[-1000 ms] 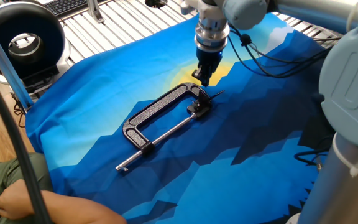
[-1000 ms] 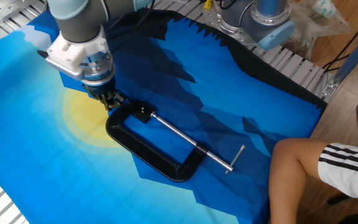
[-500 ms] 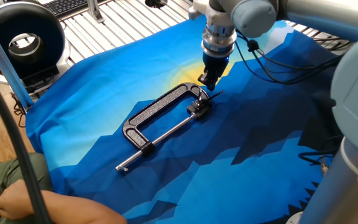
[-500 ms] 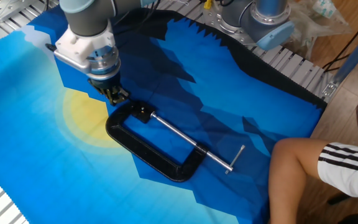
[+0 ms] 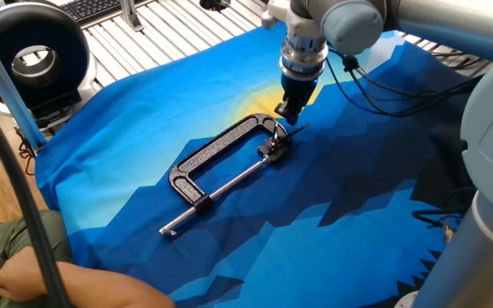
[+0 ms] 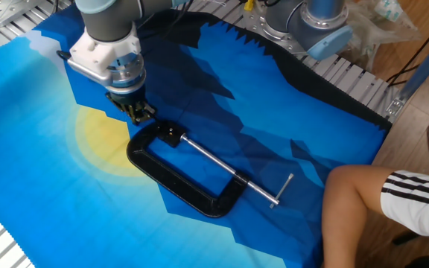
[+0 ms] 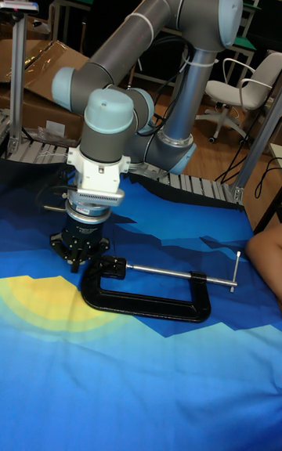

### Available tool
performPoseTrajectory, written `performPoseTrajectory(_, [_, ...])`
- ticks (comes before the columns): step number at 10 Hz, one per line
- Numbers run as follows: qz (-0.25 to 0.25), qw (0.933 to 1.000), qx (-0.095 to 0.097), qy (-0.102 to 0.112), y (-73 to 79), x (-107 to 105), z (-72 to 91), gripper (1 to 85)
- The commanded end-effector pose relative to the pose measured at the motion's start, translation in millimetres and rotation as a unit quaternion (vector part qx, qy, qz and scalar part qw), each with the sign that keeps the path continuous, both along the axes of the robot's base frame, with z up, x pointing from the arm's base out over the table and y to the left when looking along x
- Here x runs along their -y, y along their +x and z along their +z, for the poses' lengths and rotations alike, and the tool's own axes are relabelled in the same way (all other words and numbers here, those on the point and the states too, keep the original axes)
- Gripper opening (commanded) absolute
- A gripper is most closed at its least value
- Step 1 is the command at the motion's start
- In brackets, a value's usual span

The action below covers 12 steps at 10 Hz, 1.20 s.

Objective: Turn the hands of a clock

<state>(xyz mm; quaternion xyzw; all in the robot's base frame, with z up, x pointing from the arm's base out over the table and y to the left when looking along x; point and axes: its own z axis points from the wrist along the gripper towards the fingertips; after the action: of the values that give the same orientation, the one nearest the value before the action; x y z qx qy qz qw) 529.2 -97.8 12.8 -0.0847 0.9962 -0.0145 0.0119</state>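
Note:
The clock, a black C-clamp [image 5: 226, 148] [image 6: 176, 183] [image 7: 146, 304], lies flat on the blue cloth with its long silver screw rod [image 6: 222, 165] running along its open side. The hands show as a thin dark pin [image 5: 298, 129] sticking out beside the clamp's pad end. My gripper [image 5: 288, 115] [image 6: 137, 115] [image 7: 77, 261] points straight down just above that end, its tips right beside the pin. Its fingers look pressed together with nothing between them. In the other two views the gripper hides the pin.
A round black ring device with a white centre [image 5: 32, 53] stands at the back left. A person's arm [image 5: 50, 282] and knee [image 6: 378, 201] rest at the cloth's edges. Metal slats [image 5: 161, 34] border the cloth [image 5: 127, 120].
The gripper has shifted a little to the right and lower, closing in on the pin at the clamp's pad end. The clamp and the pin have not moved.

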Motion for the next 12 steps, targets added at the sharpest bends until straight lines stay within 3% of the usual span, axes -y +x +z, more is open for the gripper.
performPoseTrajectory(1, [-0.003,0.9999,0.011,-0.005,5.4,4.0,1.3,1.3])
performPoseTrajectory(3, [-0.01,0.9998,-0.007,0.013,-14.1,5.8,9.9,1.3])
performPoseTrajectory(5, [-0.012,0.9997,-0.005,0.019,-24.2,11.1,10.7,1.3])
performPoseTrajectory(9, [-0.011,0.9997,-0.005,0.019,-29.3,14.8,15.0,1.3])
performPoseTrajectory(12, [-0.015,0.9997,0.006,0.018,-22.2,4.5,10.8,1.3])
